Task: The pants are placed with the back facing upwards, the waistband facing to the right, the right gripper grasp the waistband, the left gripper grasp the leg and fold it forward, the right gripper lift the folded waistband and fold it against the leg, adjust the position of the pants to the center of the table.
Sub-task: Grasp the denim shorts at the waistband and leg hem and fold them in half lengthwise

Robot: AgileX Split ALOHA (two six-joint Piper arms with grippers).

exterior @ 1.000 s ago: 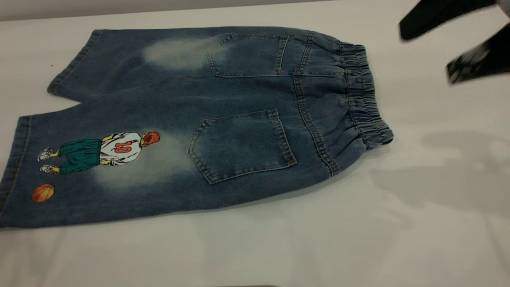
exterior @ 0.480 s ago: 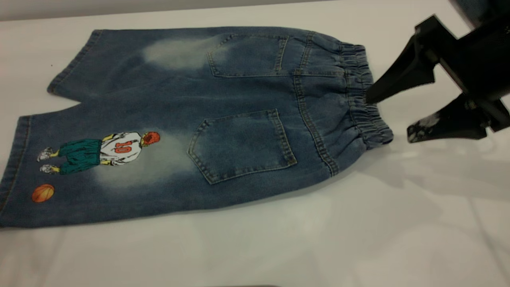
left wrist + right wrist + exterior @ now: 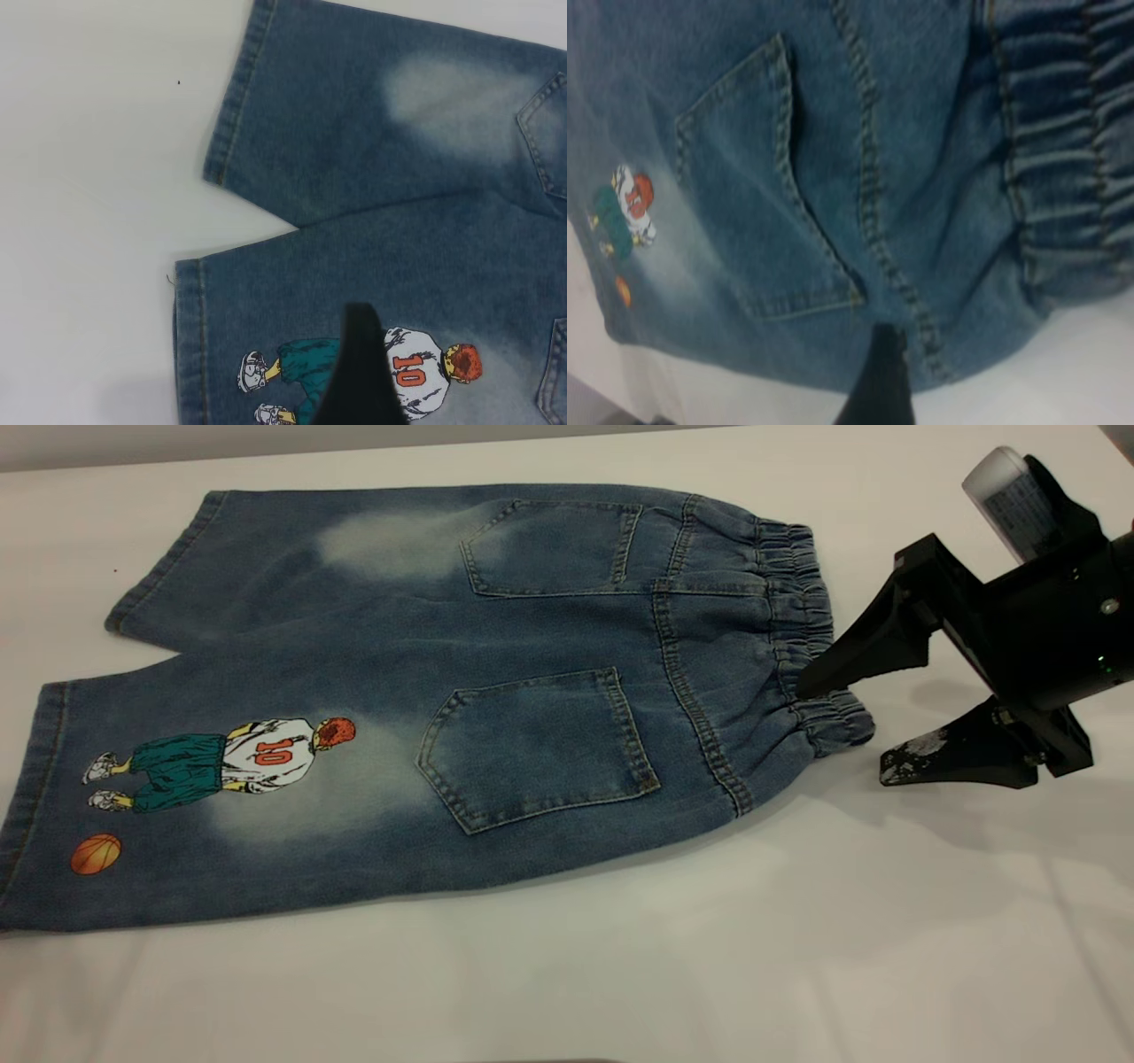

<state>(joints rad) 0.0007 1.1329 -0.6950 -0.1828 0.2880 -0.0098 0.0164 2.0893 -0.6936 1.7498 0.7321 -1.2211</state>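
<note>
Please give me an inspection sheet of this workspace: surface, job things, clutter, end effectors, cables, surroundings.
Surface: the table is white and smooth.
Job's things: the pants lie flat, back pockets up, waistband toward the right; the printed leg is nearest the camera.
Clutter: one tiny dark speck beside the plain leg.
End effectors: the right end effector is open, straddling the waistband's near corner; the left end effector shows only one dark fingertip above the printed leg.
Cables: nothing seen.
Surroundings: a grey strip behind the table.

One pants (image 3: 496, 691), two pockets (image 3: 539, 748).
</note>
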